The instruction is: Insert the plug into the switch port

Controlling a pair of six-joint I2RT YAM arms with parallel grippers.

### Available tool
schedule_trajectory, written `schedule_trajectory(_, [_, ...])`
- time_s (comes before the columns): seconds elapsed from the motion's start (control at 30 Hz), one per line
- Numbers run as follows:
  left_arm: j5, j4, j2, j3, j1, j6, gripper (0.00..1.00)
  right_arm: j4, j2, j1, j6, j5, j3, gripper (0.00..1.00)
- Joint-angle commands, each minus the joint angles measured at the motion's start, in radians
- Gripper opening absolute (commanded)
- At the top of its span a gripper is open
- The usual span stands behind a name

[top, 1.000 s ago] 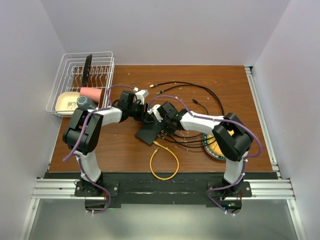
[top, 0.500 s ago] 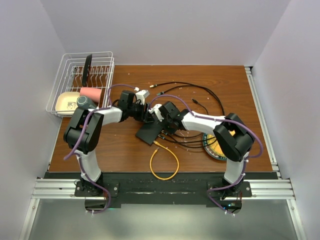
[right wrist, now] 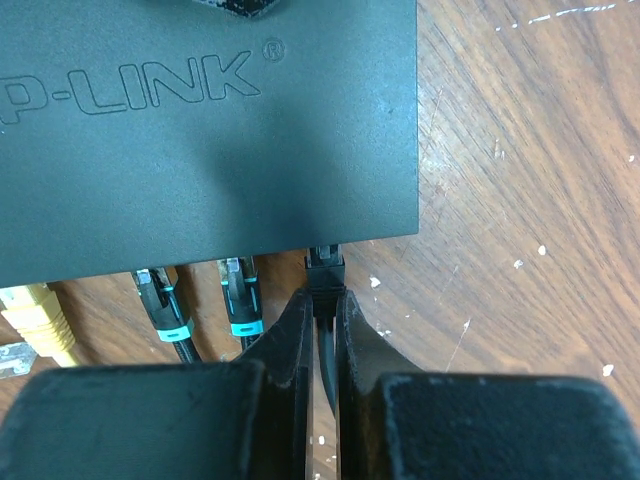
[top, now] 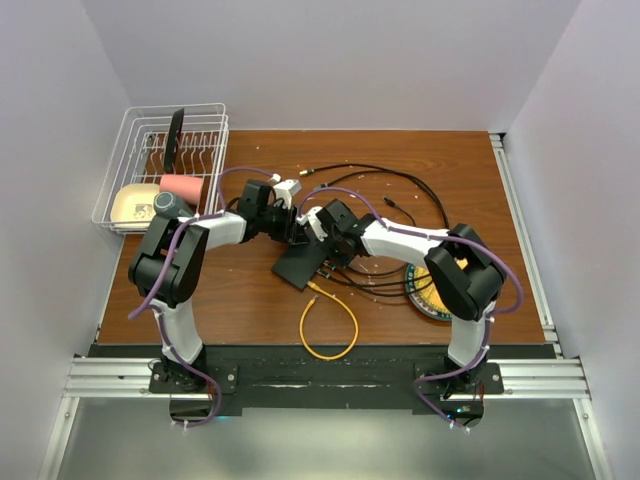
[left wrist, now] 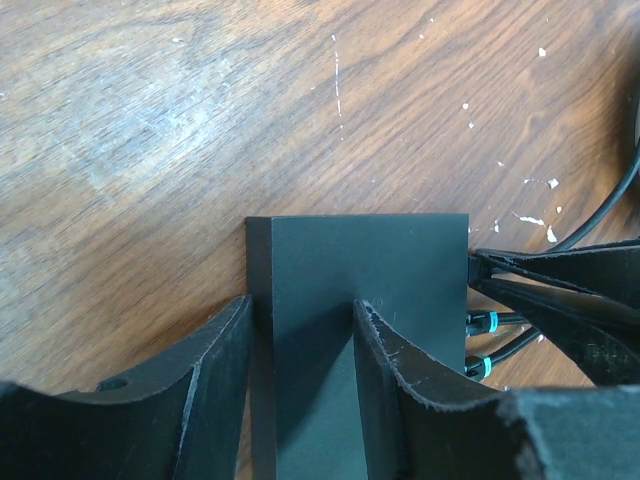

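Right gripper (right wrist: pixel 325 302): clamped on the black plug (right wrist: pixel 325 268) at the network switch (right wrist: pixel 200 130) port.
Left gripper (left wrist: pixel 300 305): half-wide astride its edge, perhaps bracing.
Our push: straight, level.

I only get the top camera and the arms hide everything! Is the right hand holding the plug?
Observer: Yes. The right wrist view shows the right gripper shut on the black plug.
Operator: Is it at the hole?
Observer: Its tip is at the socket nearest the corner of the switch. I can't tell how deep it is.
Operator: Are the other holes full?
Observer: Two teal-ringed black plugs and a yellow plug sit in the same row beside it.
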Motion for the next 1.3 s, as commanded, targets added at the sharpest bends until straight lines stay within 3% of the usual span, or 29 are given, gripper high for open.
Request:
schedule_trajectory(0.0, [0.383, -0.089, -0.02, 0.004, -0.191, -0.09, 0.42, 0.48, 0.01, 0.029, 0.031, -0.157, 0.211, 0.0])
schedule_trajectory(0.57, [0.502, 0.017, -0.037, -0.008, -0.222, -0.158, 0.45, 0.497, 0.059, 0.029, 0.074, -0.161, 0.29, 0.0])
schedule_trajectory(0.9, [0.51, 0.135, -0.047, -0.066, -0.2, -0.247, 0.45, 0.663, -0.059, 0.029, 0.091, -0.084, 0.133, 0.0])
schedule_trajectory(1.27, [0.533, 0.23, -0.027, -0.126, -0.198, -0.31, 0.45, 0.696, -0.064, 0.029, 0.112, -0.084, 0.147, 0.0])
